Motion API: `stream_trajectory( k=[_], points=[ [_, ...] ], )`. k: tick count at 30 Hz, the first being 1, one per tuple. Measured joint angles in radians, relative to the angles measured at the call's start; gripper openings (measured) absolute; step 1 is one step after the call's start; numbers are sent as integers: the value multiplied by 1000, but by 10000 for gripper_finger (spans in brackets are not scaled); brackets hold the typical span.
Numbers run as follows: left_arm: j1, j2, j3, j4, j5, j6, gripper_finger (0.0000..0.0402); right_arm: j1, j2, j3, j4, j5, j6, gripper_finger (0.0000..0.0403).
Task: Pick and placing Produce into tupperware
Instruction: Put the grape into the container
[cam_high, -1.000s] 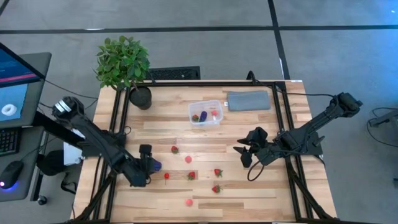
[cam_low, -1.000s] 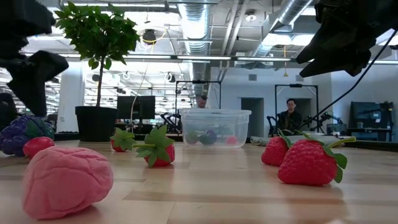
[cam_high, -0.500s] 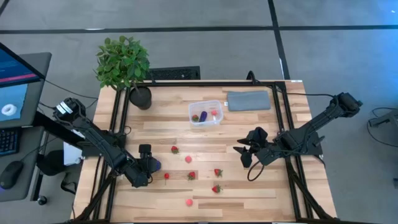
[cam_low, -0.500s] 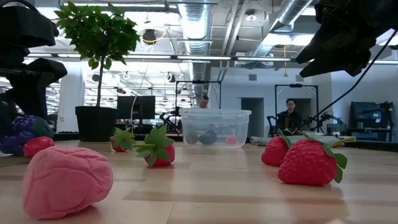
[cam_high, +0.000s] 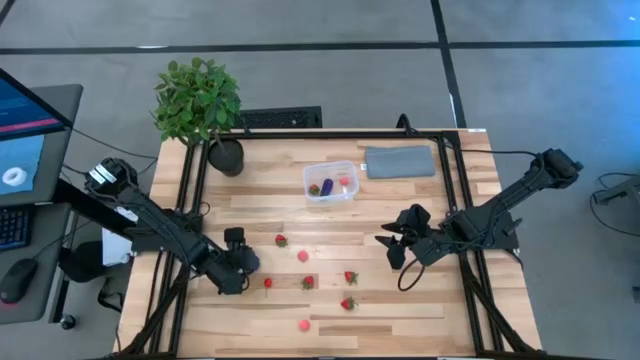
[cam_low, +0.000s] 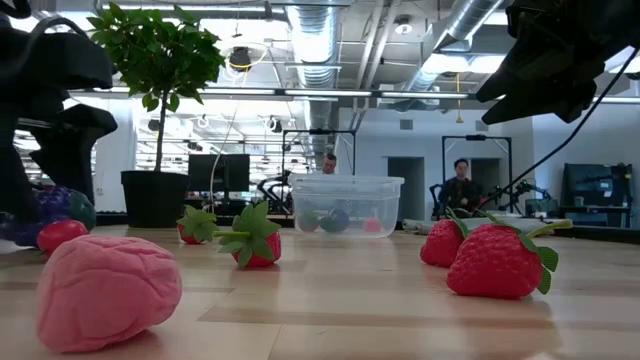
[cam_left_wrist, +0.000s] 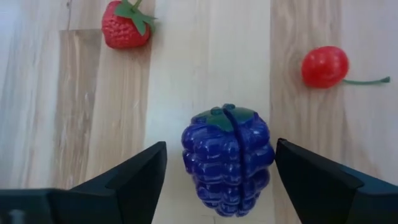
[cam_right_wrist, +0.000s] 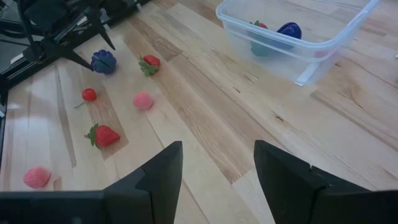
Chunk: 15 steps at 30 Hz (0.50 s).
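Produce lies scattered low in the high view: a bumpy purple berry (cam_left_wrist: 227, 159) with a green cap sits on the wooden surface (cam_high: 400, 200) between the left hand's (cam_high: 240, 262) spread fingers, untouched. Right hand (cam_high: 397, 243) hovers open, empty. Clear tupperware (cam_high: 331, 182) holds several pieces.
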Motion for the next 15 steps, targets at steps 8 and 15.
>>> stream_trajectory(
  k=[8,15],
  points=[
    [0,0,0,0,0,-2,297,0,0,0,0,0,-1,221],
    [9,0,0,1,40,-12,297,0,0,0,0,0,-1,221]
  ],
)
